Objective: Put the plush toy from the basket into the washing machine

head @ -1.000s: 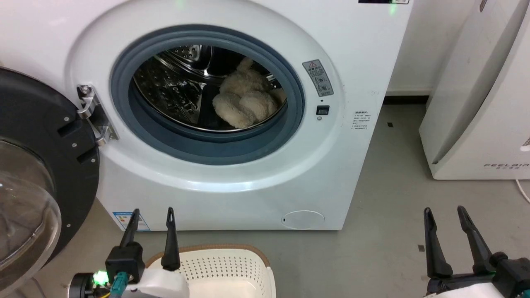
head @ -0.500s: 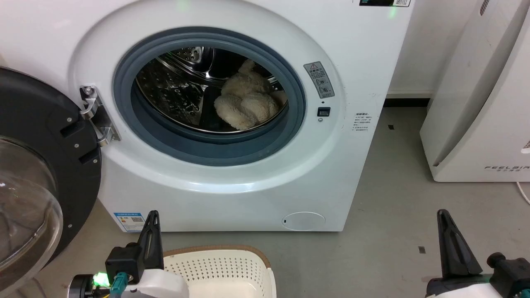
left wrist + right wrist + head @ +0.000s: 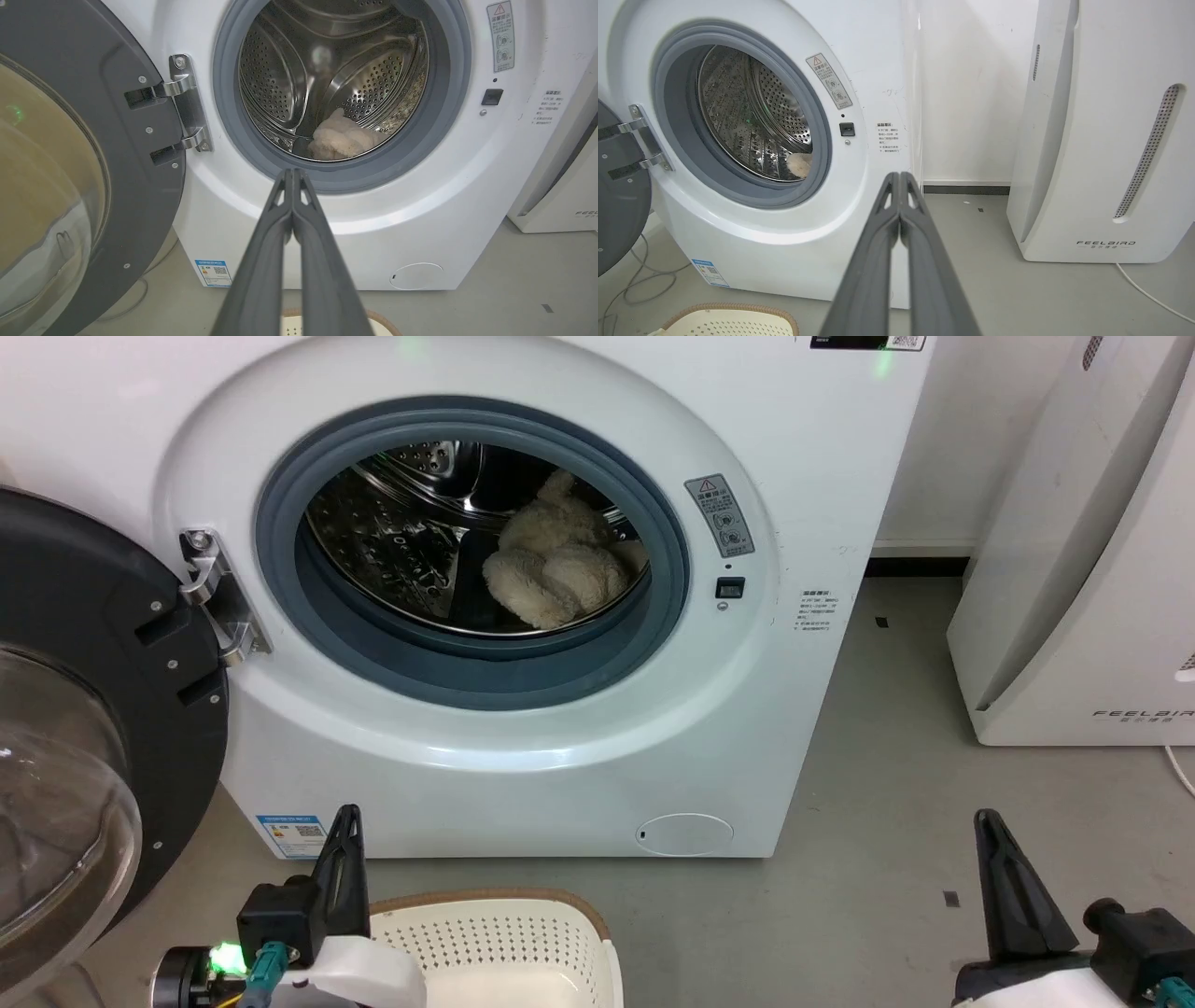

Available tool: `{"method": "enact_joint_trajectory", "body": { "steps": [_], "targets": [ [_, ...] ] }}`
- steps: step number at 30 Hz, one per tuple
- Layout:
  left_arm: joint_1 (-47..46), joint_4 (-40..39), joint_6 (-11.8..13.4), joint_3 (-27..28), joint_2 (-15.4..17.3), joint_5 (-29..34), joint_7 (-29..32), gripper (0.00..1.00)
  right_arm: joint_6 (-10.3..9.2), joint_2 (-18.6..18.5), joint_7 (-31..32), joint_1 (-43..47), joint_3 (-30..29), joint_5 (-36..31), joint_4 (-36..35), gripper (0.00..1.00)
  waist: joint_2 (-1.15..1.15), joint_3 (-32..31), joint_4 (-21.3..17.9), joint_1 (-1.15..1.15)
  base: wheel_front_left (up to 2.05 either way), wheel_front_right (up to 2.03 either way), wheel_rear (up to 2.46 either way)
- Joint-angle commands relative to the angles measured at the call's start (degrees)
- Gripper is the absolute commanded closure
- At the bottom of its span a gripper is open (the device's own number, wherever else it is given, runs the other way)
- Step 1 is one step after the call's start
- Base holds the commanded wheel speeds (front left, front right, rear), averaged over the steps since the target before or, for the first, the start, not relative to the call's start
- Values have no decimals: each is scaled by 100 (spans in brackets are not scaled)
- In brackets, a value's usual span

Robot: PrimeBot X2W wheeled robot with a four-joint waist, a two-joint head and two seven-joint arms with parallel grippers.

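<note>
plush toy point(image 3: 555, 574) lies inside the washing machine point(image 3: 560, 775) (door point(image 3: 84, 616) open); left fingers point(image 3: 273, 242) and right fingers point(image 3: 878, 242) pressed together, empty

Left gripper point(image 3: 348, 817) — dark tapering fingers, black block point(image 3: 280, 917), white shell point(image 3: 378, 975) behind. Green light point(image 3: 224, 956) glowing beside a teal plug point(image 3: 267, 965). Right gripper point(image 3: 988, 821) — same dark wedge.
</note>
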Motion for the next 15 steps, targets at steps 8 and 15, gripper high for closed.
{"method": "enact_joint_trajectory", "body": {
  "steps": [8,15],
  "targets": [
    [41,-127,-55,22,-24,63,122,100,-1,0,122,-121,36,-118,13,100,0,1,-5,0,0,0,0],
    [49,-191,-82,31,-29,81,203,100,-1,0,205,-150,53,-167,16,100,0,2,-8,0,0,0,0]
  ]
}}
